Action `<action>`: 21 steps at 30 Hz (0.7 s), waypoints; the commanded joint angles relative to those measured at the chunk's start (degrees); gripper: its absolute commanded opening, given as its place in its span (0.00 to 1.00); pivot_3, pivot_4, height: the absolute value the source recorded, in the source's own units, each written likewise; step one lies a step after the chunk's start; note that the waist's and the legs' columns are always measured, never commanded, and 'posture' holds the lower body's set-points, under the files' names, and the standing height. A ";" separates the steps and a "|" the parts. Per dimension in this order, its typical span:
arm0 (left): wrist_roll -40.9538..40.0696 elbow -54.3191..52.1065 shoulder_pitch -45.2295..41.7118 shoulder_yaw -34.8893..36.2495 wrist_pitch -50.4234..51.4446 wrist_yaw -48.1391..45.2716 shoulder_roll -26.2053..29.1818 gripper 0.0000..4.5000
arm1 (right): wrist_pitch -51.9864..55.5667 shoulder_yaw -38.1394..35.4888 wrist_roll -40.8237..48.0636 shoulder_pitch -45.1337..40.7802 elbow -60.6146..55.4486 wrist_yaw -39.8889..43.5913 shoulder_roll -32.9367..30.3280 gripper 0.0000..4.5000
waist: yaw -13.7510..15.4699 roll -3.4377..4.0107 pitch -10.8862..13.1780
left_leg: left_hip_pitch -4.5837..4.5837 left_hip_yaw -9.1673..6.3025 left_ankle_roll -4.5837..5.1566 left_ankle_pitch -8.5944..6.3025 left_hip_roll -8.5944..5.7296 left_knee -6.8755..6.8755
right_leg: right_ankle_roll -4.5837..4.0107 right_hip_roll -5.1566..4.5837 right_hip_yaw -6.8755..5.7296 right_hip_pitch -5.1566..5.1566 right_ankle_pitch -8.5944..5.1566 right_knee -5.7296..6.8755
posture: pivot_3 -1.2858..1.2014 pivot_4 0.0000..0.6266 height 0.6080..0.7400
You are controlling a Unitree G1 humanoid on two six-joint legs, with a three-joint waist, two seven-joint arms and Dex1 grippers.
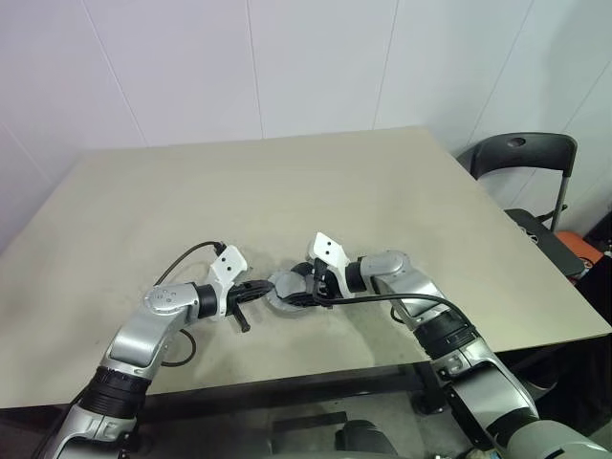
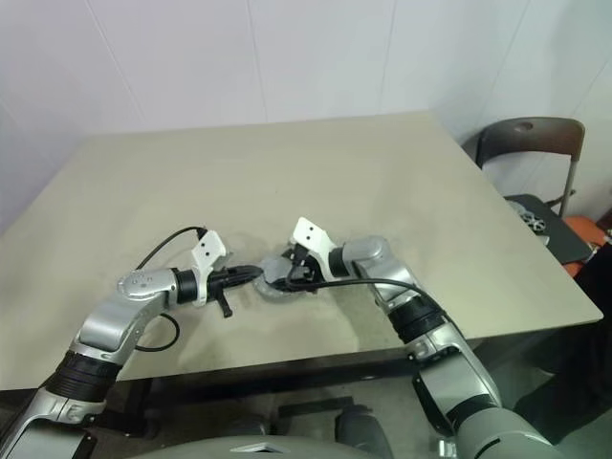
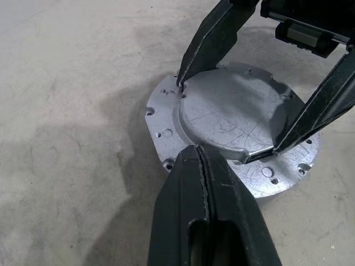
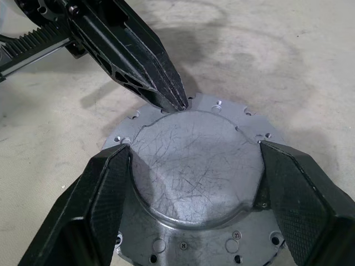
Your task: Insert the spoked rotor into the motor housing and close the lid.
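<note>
**Head views.** A pale wall [image 1: 287,57] stands behind a beige table [image 1: 287,182]. A dark folding chair [image 1: 521,153] stands off the table's far right corner. The motor housing [image 1: 280,290] lies flat on the table near its front edge, between the two arms. The left pincer [image 1: 256,285] reaches it from the left with its fingers pressed together, the tip at the housing's left rim. The right pincer [image 1: 308,291] reaches it from the right, angled down and leftward over the part. A black cable [image 1: 186,253] loops over the right forearm.

**Left wrist view.** The motor housing [image 3: 166,119] shows a grey metal flange with small holes and a scalloped edge, and a raised round centre plate, smooth and scratched. The rotor and the windings cannot be seen from this side. The left pincer [image 3: 198,152] is closed, with a thin seam between its two fingers; its tip lies over the near edge of the raised plate. The right pincer [image 3: 227,116] straddles the plate from the opposite side.

**Right wrist view.** The right pincer [image 4: 194,148] stands wide, one finger at each side of the raised plate, and is opening. The closed left pincer [image 4: 177,105] touches the flange [image 4: 199,235] with its tip, just beside the plate's far edge.
</note>
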 commanded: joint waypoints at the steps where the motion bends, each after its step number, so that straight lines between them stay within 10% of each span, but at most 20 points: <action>1: 0.75 -0.46 -0.09 -0.89 0.45 -0.35 0.46 0.00 | 0.83 0.38 -0.45 0.57 -0.83 0.05 -0.48 0.91 | 0.00 0.00 0.00 | 0.00 0.00 0.00 0.00 0.00 0.00 | 0.00 0.00 0.00 0.00 0.00 0.00 | 0.52 0.00 1.00; 21: 0.57 -0.58 0.44 -1.09 0.48 -1.13 -0.37 0.00 | 24.78 -14.18 15.52 -1.32 -7.15 -0.32 -4.91 0.99 | 0.27 0.00 0.00 | -0.05 -0.02 0.01 -0.01 0.00 -0.03 | 0.00 -0.03 -0.01 -0.01 0.00 -0.08 | 0.52 0.00 1.00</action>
